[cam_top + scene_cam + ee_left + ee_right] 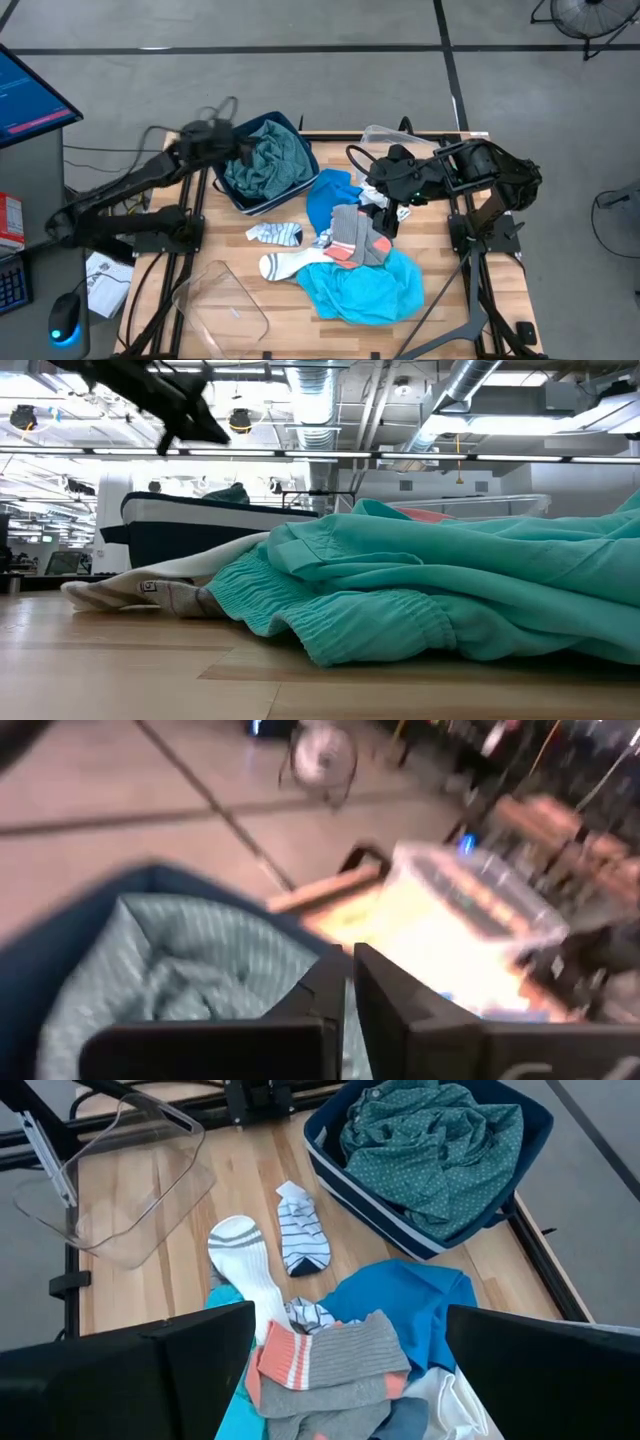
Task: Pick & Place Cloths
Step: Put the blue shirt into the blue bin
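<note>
On the counter (290, 300) nearest us lie the turquoise top (365, 285), white socks (285, 262), grey-and-coral socks (358, 238) and blue top (325, 195), not yet moved. At three o'clock our right gripper (385, 195) hangs with fingers spread, empty. Toward eleven o'clock, the left gripper (245, 150) hovers, fingers closed on nothing, above the bin (308, 158) holding the dotted shirt (262, 165). Whatever lies beneath the shirt is hidden.
</note>
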You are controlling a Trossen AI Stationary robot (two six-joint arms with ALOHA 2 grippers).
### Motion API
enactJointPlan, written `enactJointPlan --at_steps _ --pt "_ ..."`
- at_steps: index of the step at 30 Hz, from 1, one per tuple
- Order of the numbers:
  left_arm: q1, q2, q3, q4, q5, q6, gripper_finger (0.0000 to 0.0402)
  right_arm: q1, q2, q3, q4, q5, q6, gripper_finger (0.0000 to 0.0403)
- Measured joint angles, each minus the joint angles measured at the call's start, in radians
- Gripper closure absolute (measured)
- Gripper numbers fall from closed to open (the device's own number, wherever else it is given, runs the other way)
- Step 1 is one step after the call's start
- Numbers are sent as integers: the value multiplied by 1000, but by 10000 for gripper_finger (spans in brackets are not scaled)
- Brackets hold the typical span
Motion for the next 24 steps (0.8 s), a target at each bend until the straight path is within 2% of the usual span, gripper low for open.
enactJointPlan --at_steps 8,11,14,18,24 --pt "-71 326 0 114 55 4 401 0 0 0 29 0 9 81" --pt "-66 435 0 106 39 2 401 1 0 0 29 0 18 81" --pt "-53 523 0 45 -25 -27 401 1 0 0 29 0 21 81" --pt "-44 580 0 -5 -153 -28 401 1 0 0 28 0 24 81" --pt "-33 562 -1 5 -169 -25 396 1 0 0 27 0 24 81"
